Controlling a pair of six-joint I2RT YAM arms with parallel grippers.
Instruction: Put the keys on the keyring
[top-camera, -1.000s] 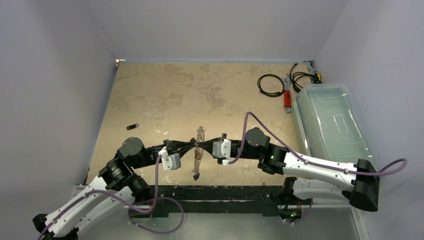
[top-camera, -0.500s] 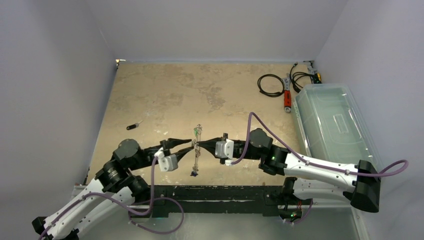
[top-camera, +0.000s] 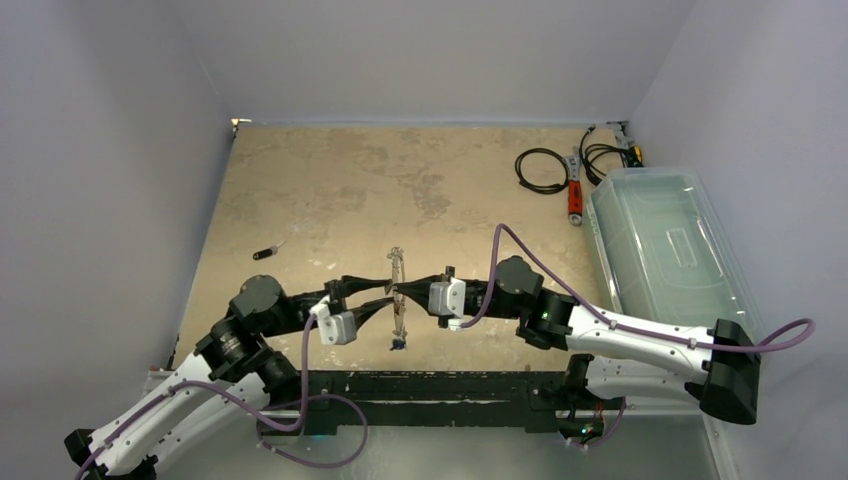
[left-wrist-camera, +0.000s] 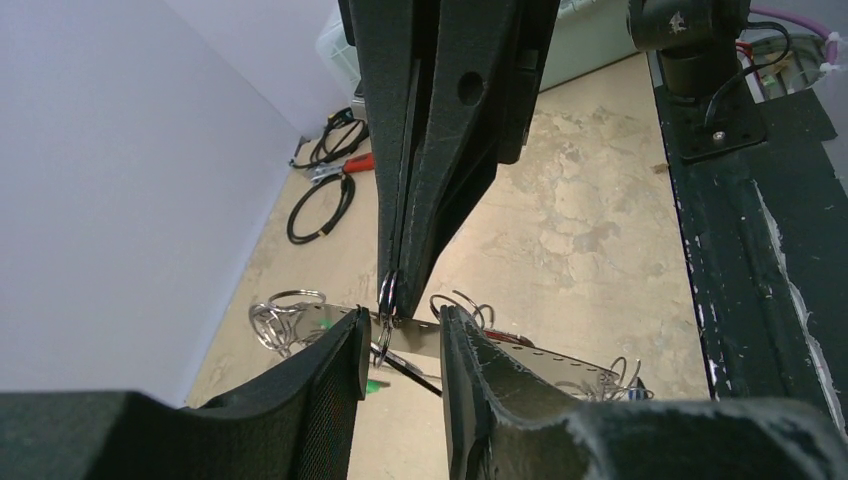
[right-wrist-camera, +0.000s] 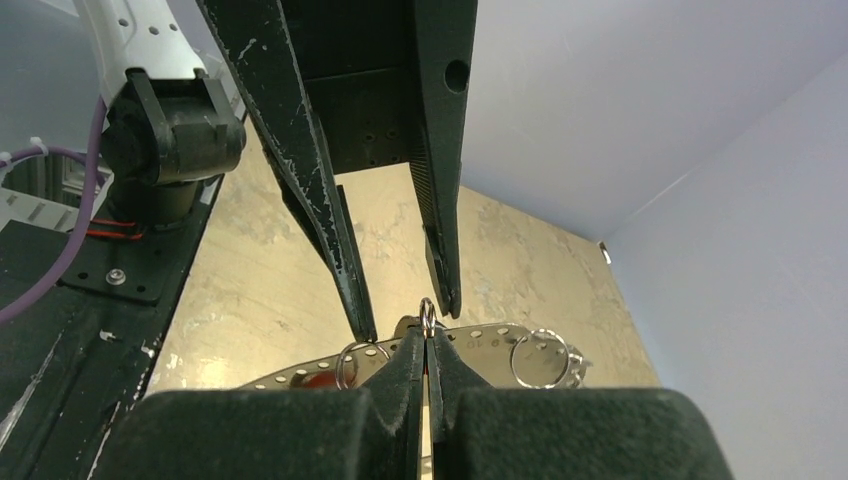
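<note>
The keyring (top-camera: 397, 290) hangs between my two grippers over the near middle of the table, its flat holed crescent (left-wrist-camera: 545, 362) strung with small split rings. My right gripper (top-camera: 408, 292) is shut on one split ring (right-wrist-camera: 427, 315) at the crescent's edge (right-wrist-camera: 480, 335). My left gripper (top-camera: 372, 293) is open, its fingers (left-wrist-camera: 330, 370) both to the left of the crescent without touching it. Green (left-wrist-camera: 374, 385), red (left-wrist-camera: 512, 340) and blue (top-camera: 398, 345) tagged keys hang from the keyring. One black-headed key (top-camera: 267, 251) lies loose on the table to the left.
A black coiled cable (top-camera: 540, 170), a red-handled tool (top-camera: 574, 198) and more cables (top-camera: 600, 150) lie at the back right. A clear plastic bin (top-camera: 672, 250) stands along the right wall. A black rail (top-camera: 430, 385) runs along the near edge.
My left gripper has opened and let go of the keyring. The keyring now hangs more upright from my right gripper, and the keys at its lower end have swung slightly right.
</note>
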